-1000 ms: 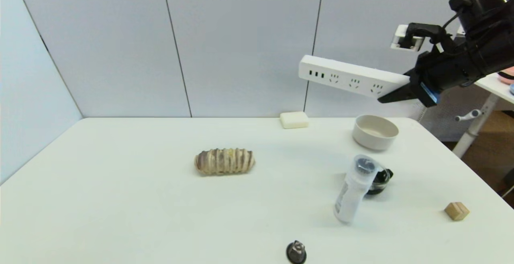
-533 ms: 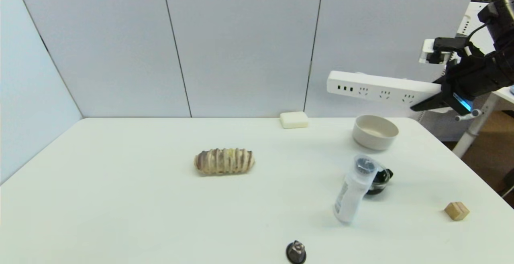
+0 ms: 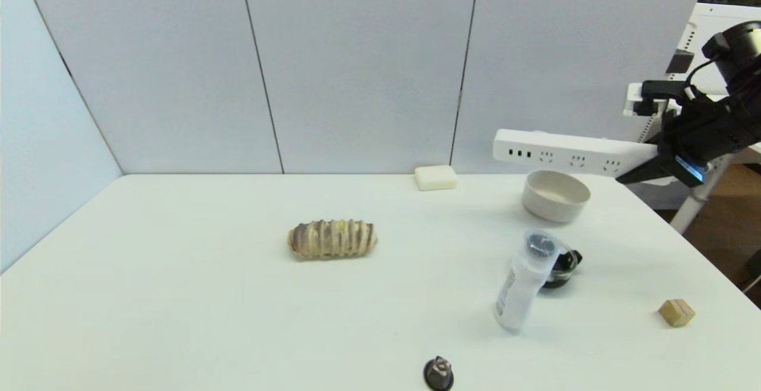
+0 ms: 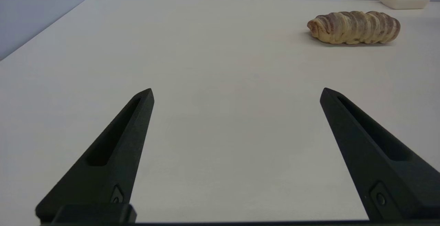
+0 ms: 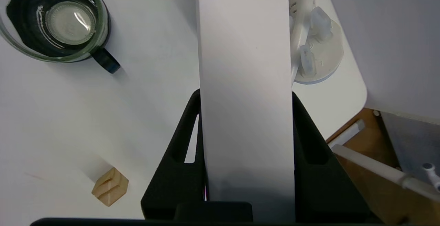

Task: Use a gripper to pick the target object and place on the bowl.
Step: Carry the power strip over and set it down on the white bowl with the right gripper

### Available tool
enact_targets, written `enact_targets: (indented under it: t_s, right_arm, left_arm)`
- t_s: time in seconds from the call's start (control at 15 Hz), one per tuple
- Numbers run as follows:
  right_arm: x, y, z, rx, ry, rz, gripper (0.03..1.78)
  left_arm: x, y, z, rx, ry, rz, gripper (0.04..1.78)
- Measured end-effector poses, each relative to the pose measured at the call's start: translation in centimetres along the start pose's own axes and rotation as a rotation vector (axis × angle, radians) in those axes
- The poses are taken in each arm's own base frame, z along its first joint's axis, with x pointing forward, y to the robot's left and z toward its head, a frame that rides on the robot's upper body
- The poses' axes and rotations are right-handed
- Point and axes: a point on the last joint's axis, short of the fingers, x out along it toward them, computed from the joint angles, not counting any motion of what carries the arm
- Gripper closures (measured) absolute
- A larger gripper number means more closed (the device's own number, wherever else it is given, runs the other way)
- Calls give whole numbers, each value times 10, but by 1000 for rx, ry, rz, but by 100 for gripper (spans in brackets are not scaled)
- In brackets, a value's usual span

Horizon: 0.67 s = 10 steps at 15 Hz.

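My right gripper (image 3: 645,168) is shut on one end of the long white power strip (image 3: 571,153) and holds it nearly level in the air, just above the beige-white bowl (image 3: 556,195) at the table's far right. In the right wrist view the strip's plain white upper side runs between both black fingers (image 5: 185,133), and the gripper (image 5: 245,93) clamps it. The bowl is hidden in that view. My left gripper (image 4: 237,93) is open and empty, low over bare table.
A braided bread roll (image 3: 332,239) lies mid-table. A cream soap-like block (image 3: 436,177) sits at the back. A white bottle (image 3: 523,281) leans by a black glass dish (image 3: 563,266). A small wooden block (image 3: 676,312) and a dark knob (image 3: 439,373) lie near the front.
My right gripper has carried the power strip to the right and down, and levelled it, so it now hangs just over the bowl. The left arm has not moved.
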Motion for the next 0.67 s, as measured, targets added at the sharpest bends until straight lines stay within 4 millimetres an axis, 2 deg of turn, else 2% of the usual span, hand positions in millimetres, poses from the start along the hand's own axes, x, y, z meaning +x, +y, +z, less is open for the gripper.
enact_targets:
  t_s: [0.67]
  right_arm:
    - [53, -31, -31, 22, -191, 52, 119]
  left_arm:
    - [0, 0, 0, 0, 0, 0, 11]
